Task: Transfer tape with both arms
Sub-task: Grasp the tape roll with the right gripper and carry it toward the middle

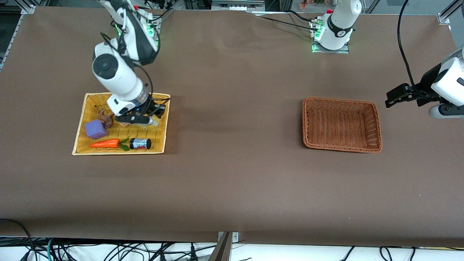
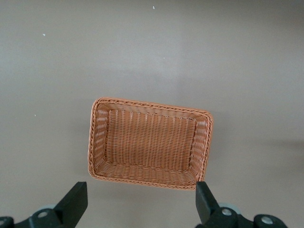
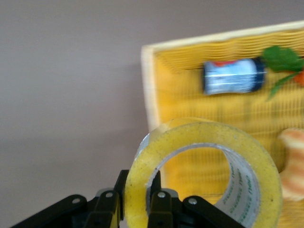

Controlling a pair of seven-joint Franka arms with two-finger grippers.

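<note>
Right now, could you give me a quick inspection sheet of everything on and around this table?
Surface: brown table, flat.
Job's things: tape held by the right gripper over the yellow tray; brown basket holds nothing.
Clutter: in the tray, purple block, carrot toy, small dark jar, brown toy, orange-striped toy.
Grippers: right shut on the tape's wall; left gripper open, waiting above the table beside the basket.
Cables: black leads at the bases, a tangle below the table's near edge.
Surroundings: metal frame at the corners.
</note>
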